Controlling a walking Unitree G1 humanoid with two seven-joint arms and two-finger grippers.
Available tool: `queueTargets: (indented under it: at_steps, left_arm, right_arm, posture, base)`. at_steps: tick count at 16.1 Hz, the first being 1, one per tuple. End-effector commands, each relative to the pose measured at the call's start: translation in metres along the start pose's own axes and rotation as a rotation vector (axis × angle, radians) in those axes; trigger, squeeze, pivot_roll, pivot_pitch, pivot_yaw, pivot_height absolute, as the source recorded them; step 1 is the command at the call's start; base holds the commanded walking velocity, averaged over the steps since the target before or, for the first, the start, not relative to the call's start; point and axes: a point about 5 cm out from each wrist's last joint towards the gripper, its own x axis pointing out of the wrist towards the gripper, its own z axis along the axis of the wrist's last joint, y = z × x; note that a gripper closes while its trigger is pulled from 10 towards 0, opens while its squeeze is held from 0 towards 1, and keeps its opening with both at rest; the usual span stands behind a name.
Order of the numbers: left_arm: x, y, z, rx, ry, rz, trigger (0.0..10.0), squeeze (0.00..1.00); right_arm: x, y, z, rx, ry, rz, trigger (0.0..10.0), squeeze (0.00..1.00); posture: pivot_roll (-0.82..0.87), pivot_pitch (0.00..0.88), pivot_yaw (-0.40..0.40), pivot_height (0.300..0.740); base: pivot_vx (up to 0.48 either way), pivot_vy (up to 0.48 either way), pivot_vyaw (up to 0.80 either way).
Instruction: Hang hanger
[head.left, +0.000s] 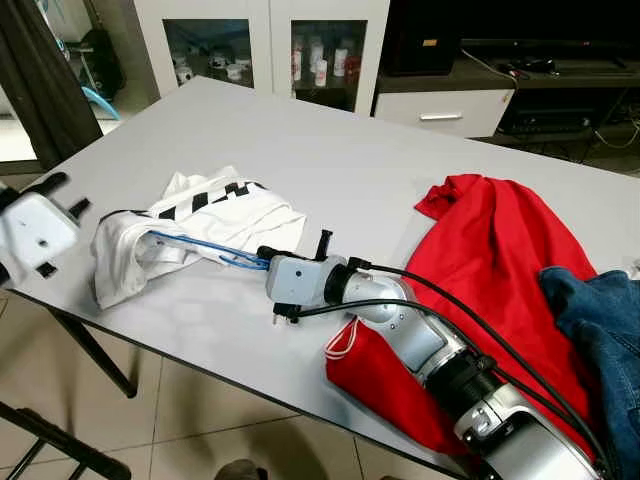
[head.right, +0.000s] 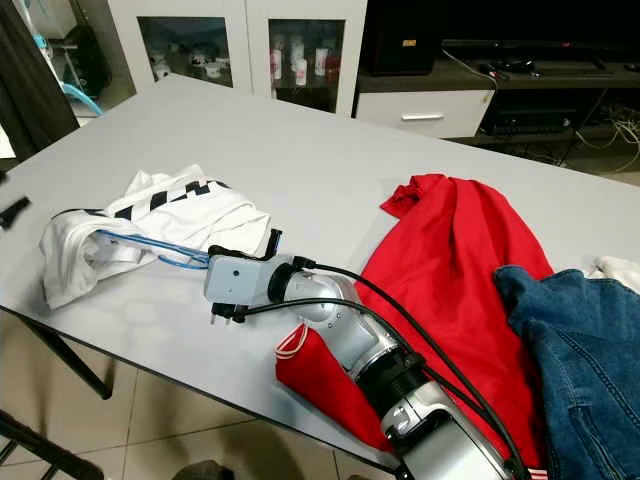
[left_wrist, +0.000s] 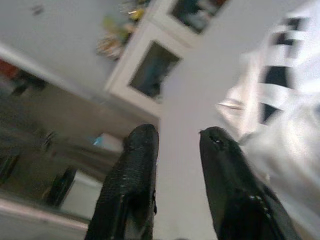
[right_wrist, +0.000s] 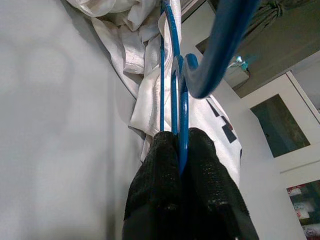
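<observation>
Item, my right hand (right_wrist: 181, 150): fingers closed on the wire of a blue hanger (head.left: 205, 247), which lies low over the grey table (head.left: 340, 160) and runs into the white shirt with black stripes (head.left: 190, 228). Item, my left hand (left_wrist: 172, 145): fingers parted and holding nothing, at the table's left edge near that shirt. Also on the table: a red garment (head.left: 490, 270) under my right arm, blue jeans (head.left: 605, 330) at far right.

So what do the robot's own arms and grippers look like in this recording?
The right arm is silver metal with dark joint rings, and black cables run along it to a pale grey boxy wrist. The right gripper has two long black textured fingers. The left gripper has the same black fingers on a white housing with dark holes.
</observation>
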Motion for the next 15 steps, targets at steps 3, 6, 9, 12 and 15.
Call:
queueTargets:
  at_steps: [3, 6, 9, 12, 15]
  left_arm:
    - [-0.003, 0.003, -0.008, -0.211, 0.021, 0.082, 10.0, 0.00]
    - [-0.008, -0.037, -0.021, -0.547, 0.056, 0.002, 10.0, 0.00]
    - [-0.010, -0.066, -0.027, -0.809, 0.036, -0.036, 10.0, 1.00]
    - [-0.015, -0.083, -0.044, -0.858, 0.123, -0.030, 10.0, 0.58]
    - [-0.022, -0.107, -0.059, -0.772, 0.261, -0.077, 10.0, 0.00]
  right_arm:
    - [-0.003, 0.000, -0.001, 0.007, 0.004, 0.013, 10.0, 0.00]
    - [-0.008, 0.003, -0.001, 0.002, -0.013, 0.045, 10.0, 0.00]
    - [-0.011, 0.004, 0.000, 0.004, -0.020, 0.055, 10.0, 0.00]
    - [-0.016, 0.004, -0.002, 0.005, -0.019, 0.059, 10.0, 0.00]
    - [-0.028, 0.007, -0.005, 0.038, -0.022, 0.092, 10.0, 0.00]
  posture:
    - [0.10, 0.000, -0.003, 0.740]
    - [0.10, 0.000, -0.007, 0.740]
    - [0.10, 0.000, -0.009, 0.740]
    - [0.10, 0.000, -0.009, 0.740]
    - [0.09, 0.002, -0.011, 0.740]
  base:
    - [0.000, 0.000, 0.00]
    - [0.000, 0.000, 0.00]
    - [0.000, 0.000, 0.00]
    - [0.000, 0.000, 0.00]
    - [0.000, 0.000, 0.00]
